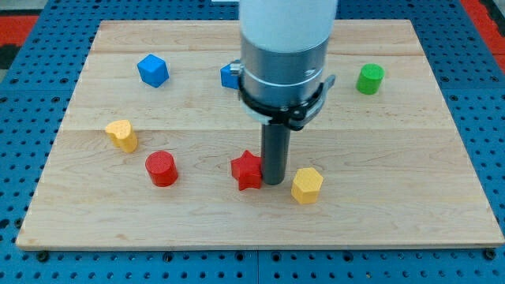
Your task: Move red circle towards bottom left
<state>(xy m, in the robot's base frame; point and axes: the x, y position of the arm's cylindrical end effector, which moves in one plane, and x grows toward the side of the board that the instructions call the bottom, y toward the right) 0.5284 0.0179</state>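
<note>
Red circle (161,168) sits toward worktop's (442,229) bottom-left, untouched; my tip (273,182) beside red star (247,170), nearly touching; no fingers, just rod; likely light, rigid, slippery; push its top-right side.

A: Where does my tip (273,183) stand against the red star (247,170)?

B: Just beside the red star, on its right, with the yellow hexagon (307,185) close on the far side.

A: And the red circle (162,168)?

B: Left of the red star, apart from it. The yellow heart (121,135) lies up and left, and the blue cube (153,70) higher.

A: Anything else on the wooden board (394,197)?

B: A green cylinder (369,79) far up right of the red star, and a blue block (230,75) above it, half hidden by the arm.
</note>
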